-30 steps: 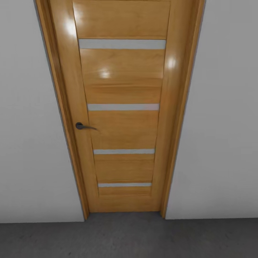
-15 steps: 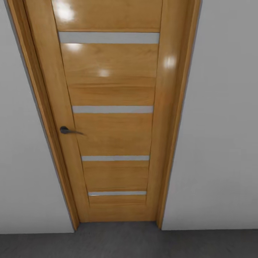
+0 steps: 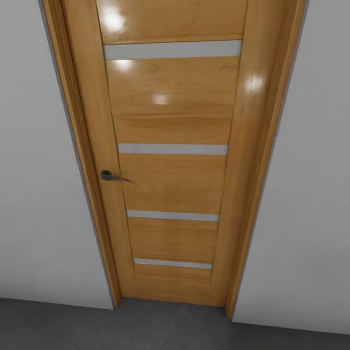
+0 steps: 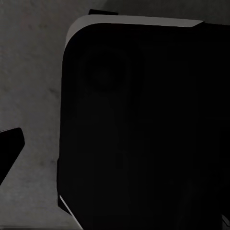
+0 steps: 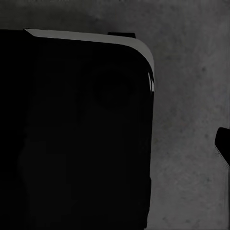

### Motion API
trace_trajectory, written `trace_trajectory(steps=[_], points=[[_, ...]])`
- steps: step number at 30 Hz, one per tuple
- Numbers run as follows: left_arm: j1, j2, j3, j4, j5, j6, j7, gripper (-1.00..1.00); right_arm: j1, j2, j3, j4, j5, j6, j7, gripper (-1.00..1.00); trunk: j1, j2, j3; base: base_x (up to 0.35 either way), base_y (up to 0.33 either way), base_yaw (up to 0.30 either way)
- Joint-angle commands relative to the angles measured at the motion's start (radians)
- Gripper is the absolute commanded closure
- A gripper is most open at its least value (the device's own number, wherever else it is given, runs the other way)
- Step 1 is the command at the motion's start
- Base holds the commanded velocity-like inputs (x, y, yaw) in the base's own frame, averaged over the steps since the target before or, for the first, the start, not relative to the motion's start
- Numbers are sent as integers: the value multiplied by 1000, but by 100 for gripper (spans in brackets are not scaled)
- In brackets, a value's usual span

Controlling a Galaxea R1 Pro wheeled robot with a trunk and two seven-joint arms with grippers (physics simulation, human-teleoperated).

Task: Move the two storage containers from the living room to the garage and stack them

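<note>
**Possibly blocked: closed door ahead, containers unaccounted for**

Where the two storage containers are cannot be told from these views, and whether either is being carried cannot be judged.

Of the left gripper, one dark tip is seen at the picture's edge. The same goes for the right gripper. Whether either pair of fingers is spread, pressed together or pinching anything cannot be told. Beside each tip a large black rounded body is seen, taken to be part of the robot itself. Beyond the tips lies a dark grey mottled floor, so both arms seem to be hung low at the robot's sides.

Further out, from the head view, an orange wooden door with four pale horizontal strips is faced squarely and close up. It is shut in its frame, and a small dark lever handle sits on the side of the left arm. Pale grey walls flank it.

Several risks are judged from this:
- The base could be driven into the shut door.
- With the arms kept low, the handle may be missed or only brushed.
- If the door swings toward the robot, it could be jammed against the base.
- A carried container could be knocked loose on the frame.
</note>
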Motion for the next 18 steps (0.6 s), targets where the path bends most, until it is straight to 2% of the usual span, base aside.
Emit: trace_trajectory(steps=[1,18], points=[[0,0,0,0,10,0,1,-100,0,0,1,0,1,-3,0,-100,0,0,-1,1,0,175],[0,-1,2,0,10,0,1,-100,0,0,1,0,1,-3,0,-100,0,0,-1,6,4,19]])
